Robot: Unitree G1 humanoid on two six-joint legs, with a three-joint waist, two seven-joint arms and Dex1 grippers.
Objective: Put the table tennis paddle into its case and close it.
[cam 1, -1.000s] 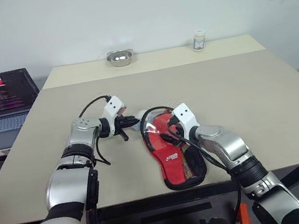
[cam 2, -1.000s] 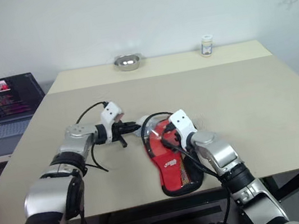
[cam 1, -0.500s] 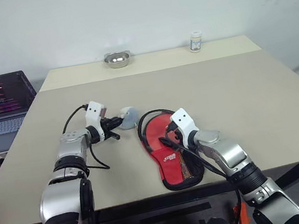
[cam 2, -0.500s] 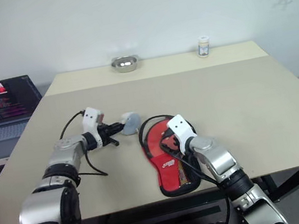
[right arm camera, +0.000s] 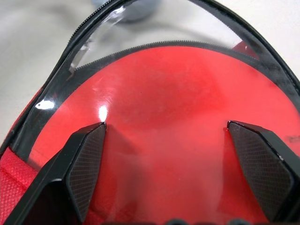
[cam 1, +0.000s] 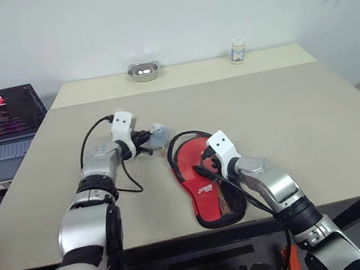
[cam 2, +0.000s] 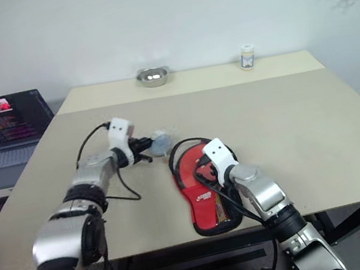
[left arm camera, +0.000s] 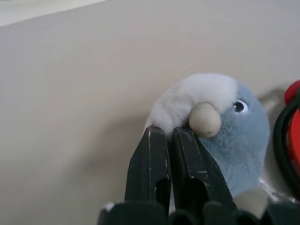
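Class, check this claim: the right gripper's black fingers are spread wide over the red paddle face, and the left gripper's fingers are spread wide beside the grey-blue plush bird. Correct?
Not quite. The left gripper is shut, its tips against the grey-blue plush bird, as the left wrist view shows. The right gripper is indeed spread over the red paddle face.

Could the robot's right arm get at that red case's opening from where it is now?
Probably yes. The right gripper is open and poised right over the case's unzipped mouth, nothing between them. The left gripper, shut against a small plush bird, sits off to the side, out of the way.
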